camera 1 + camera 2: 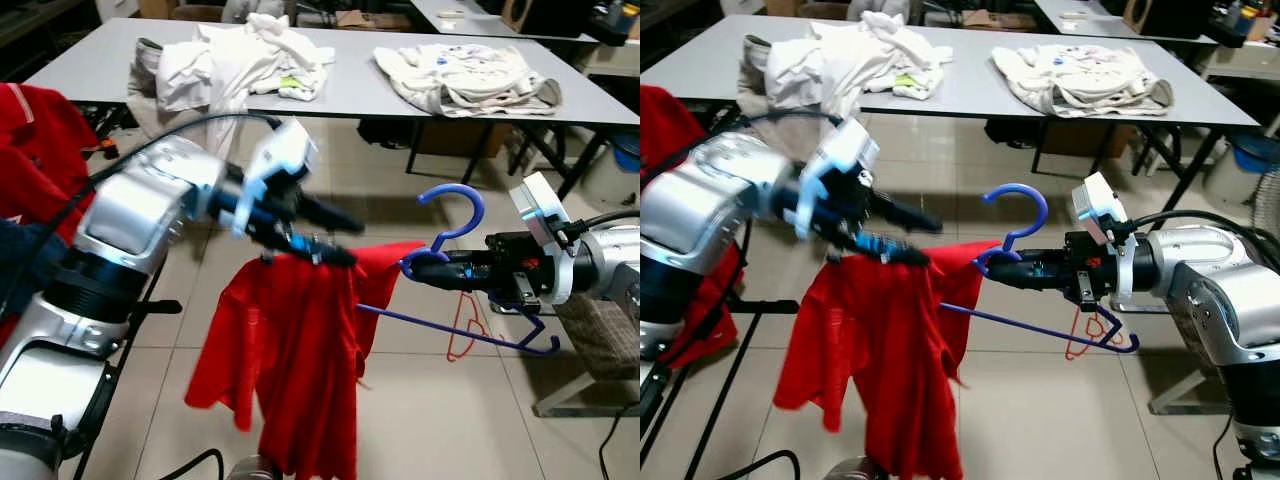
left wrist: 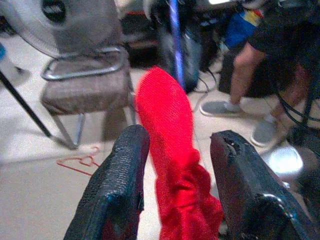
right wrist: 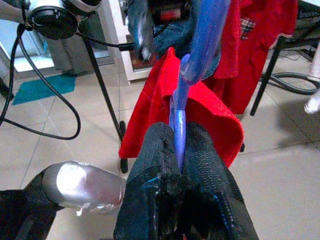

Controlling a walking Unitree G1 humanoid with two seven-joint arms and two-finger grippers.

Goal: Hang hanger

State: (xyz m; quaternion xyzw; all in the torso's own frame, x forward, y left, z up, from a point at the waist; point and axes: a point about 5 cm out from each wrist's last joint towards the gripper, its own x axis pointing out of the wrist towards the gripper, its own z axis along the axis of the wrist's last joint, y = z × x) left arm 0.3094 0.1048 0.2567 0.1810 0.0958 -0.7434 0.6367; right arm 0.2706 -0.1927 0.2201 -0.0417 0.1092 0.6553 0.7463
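To get the garment hung, the right gripper (image 1: 425, 265) clamps its fingers on the blue hanger (image 1: 455, 235) at mid-scene, while the left gripper (image 1: 335, 240) is open around the red shirt (image 1: 290, 350) draped on its arm.

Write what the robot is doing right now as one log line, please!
right gripper: shut on blue hanger | left gripper: open around red shirt | shirt partly on hanger | not hung

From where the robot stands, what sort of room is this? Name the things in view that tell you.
Probably a workshop or lab used for laundry trials, not a lived-in home: long grey tables carry heaps of white clothes, cables trail over the tiled floor, and a standing fan sits behind a chair.
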